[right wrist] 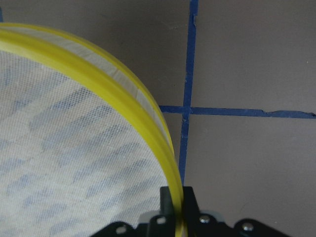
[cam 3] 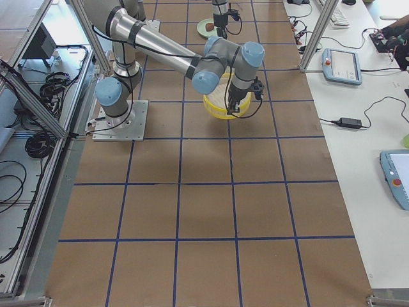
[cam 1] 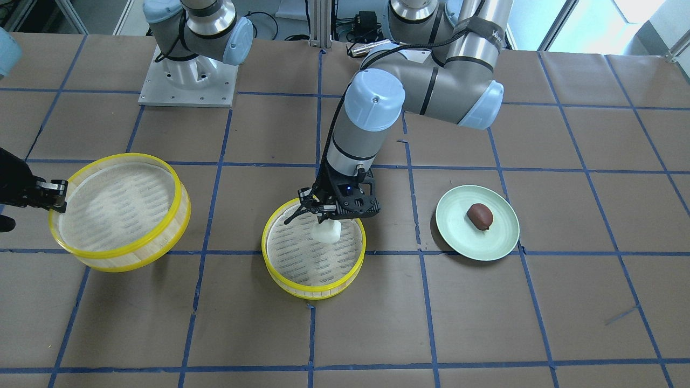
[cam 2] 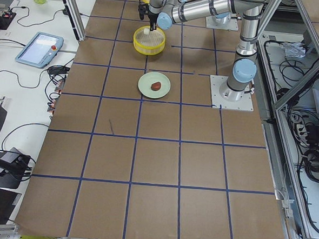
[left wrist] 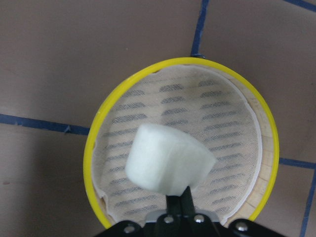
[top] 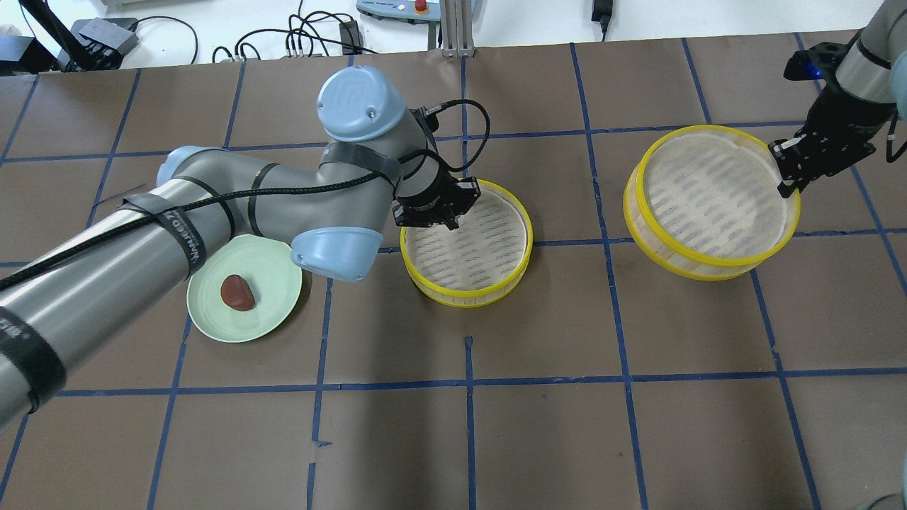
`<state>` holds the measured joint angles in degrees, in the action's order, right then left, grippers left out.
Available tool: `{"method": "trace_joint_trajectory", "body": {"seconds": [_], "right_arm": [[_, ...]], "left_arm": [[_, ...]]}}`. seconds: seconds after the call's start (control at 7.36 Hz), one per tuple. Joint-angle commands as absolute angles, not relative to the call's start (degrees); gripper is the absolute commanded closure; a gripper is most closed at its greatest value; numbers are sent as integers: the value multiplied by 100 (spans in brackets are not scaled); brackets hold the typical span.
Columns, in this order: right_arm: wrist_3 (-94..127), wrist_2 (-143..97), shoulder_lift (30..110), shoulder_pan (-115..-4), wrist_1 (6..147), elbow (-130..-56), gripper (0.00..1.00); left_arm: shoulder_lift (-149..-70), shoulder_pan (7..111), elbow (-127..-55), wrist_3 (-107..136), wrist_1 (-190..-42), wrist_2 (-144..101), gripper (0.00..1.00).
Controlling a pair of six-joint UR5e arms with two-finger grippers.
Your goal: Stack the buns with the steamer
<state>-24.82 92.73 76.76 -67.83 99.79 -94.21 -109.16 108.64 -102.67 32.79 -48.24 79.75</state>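
The left pincer (cam 1: 327, 221) is closed narrowly on the white bun (left wrist: 168, 158), pinching its near side. The bun juts out past the fingertips, and its long axis lies crosswise to the fingers. It hangs over the mesh of the middle steamer tray (cam 1: 280, 269), near the tray's centre, at mid-counter (cam 1: 539, 323). The right pincer (top: 786, 185) clamps the yellow rim of the second steamer tray (top: 680, 262), which is tilted, toward the counter's right end. The brown bun (cam 1: 480, 215) lies on the green plate (cam 1: 458, 237) toward the left end, with its long axis aslant to the counter's edges.
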Motion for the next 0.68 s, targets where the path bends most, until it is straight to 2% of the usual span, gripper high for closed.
{"method": "trace_joint_trajectory", "body": {"seconds": [0.0, 0.14, 0.54], "right_arm": [[-2479, 9272, 7690, -6794, 9984, -9431, 93], [-2487, 9281, 7682, -6855, 9984, -9431, 93], [-2400, 9272, 7708, -7231, 10037, -9448, 93]], "left_arm": [[-11206, 11004, -10240, 3323, -4693, 8007, 42], [-11189, 11004, -10231, 3322, -4685, 8007, 0], [-11145, 10943, -10205, 2887, -4685, 8146, 0]]}}
